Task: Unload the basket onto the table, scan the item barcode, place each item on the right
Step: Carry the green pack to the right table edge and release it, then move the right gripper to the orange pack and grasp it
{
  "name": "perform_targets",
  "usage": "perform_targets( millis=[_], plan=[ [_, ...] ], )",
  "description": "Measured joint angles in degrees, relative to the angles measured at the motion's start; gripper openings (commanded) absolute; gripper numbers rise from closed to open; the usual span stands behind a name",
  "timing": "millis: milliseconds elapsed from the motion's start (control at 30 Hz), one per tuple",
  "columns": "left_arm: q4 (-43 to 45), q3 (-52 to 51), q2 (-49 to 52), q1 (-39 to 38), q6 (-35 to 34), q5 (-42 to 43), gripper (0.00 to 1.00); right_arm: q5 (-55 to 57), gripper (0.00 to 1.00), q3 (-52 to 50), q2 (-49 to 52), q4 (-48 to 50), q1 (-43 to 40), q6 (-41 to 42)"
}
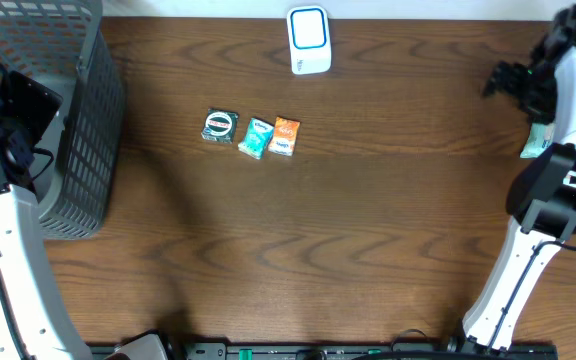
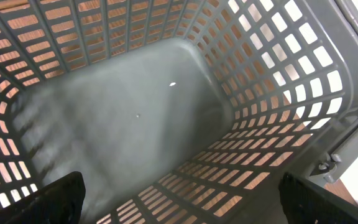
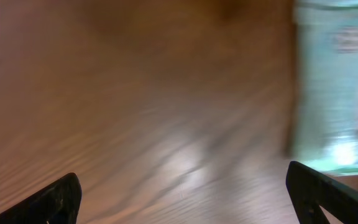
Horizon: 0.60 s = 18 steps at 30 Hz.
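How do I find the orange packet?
Look for the white scanner at the far edge of the table. In front of it lie three small packets in a row. The orange packet is at the right end, beside the teal packet; the dark packet is at the left end.

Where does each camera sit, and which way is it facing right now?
Overhead: fixed above, looking straight down at the table, scanner, three packets and basket; left arm and right arm at the sides.
Left wrist: above the basket, looking down into it; own jaws' tips at the bottom corners, wide apart.
Right wrist: low over the table, blurred, another packet at right; jaws' tips likewise.
Shared: overhead and left wrist both show the basket.
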Motion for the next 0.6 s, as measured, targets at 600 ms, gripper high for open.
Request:
perform_targets(
  millis=[600],
  plan=[
    [0.0,0.0,0.0,0.0,0.0,0.0,0.98,-26.6,0.80,-13.9,-5.0,15.5,29.6,1.4]
  ],
)
